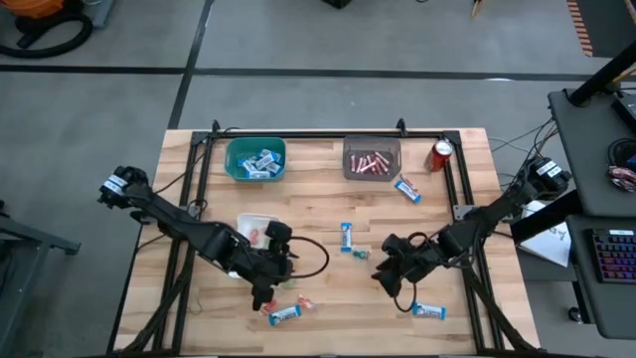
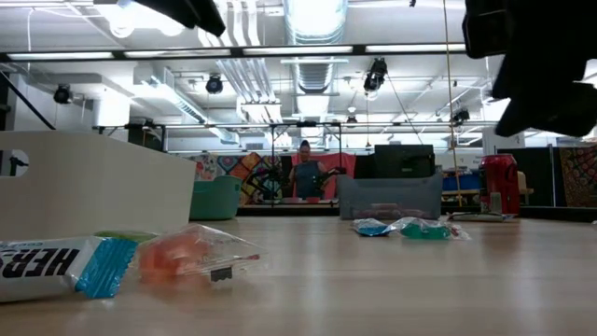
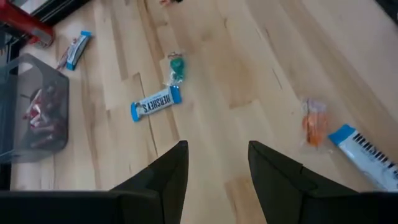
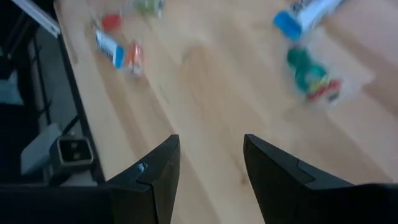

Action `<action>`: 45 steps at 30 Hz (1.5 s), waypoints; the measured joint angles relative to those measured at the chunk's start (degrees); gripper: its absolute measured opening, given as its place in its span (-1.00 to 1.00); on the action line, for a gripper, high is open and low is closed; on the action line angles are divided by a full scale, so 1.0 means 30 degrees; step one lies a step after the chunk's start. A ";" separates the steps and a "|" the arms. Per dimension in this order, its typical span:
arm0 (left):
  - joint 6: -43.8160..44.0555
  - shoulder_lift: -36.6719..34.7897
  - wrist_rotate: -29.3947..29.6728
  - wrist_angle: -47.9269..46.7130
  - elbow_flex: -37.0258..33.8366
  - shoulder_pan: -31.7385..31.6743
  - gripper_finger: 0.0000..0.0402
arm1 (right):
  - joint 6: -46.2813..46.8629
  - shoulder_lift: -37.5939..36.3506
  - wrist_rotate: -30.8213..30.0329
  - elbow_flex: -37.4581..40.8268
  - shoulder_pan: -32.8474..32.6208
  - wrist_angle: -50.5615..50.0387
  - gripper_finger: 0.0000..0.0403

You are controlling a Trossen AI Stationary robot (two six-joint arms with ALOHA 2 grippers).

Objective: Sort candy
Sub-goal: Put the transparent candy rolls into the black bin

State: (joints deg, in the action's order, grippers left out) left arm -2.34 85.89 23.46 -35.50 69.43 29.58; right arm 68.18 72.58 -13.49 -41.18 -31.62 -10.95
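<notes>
Several wrapped candies [image 1: 347, 237] lie loose on my pale wooden tabletop [image 1: 328, 298]; both jaws gape empty. I judge I'm between picks: next, right gripper goes for a piece [image 3: 314, 122].

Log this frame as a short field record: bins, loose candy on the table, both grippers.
teal bin: back left, holds blue-and-white bars
grey bin: back centre, holds pink/red sticks
white tray: front left, beside the left arm
red can: upright, right of the grey bin
loose bars: one by the grey bin, one mid-table, one front left, one front right
left gripper: open, empty, above bare wood
right gripper: open, empty
</notes>
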 joint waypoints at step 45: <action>-0.0055 -0.0896 0.0540 0.4161 -0.2973 -0.0131 -0.25 | 0.7606 0.5583 0.6077 -0.2284 0.0103 -1.1954 -0.18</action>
State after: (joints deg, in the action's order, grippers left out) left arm -2.50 83.20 25.08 -23.01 60.51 29.19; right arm 91.00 89.33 4.74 -48.03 -31.31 -46.81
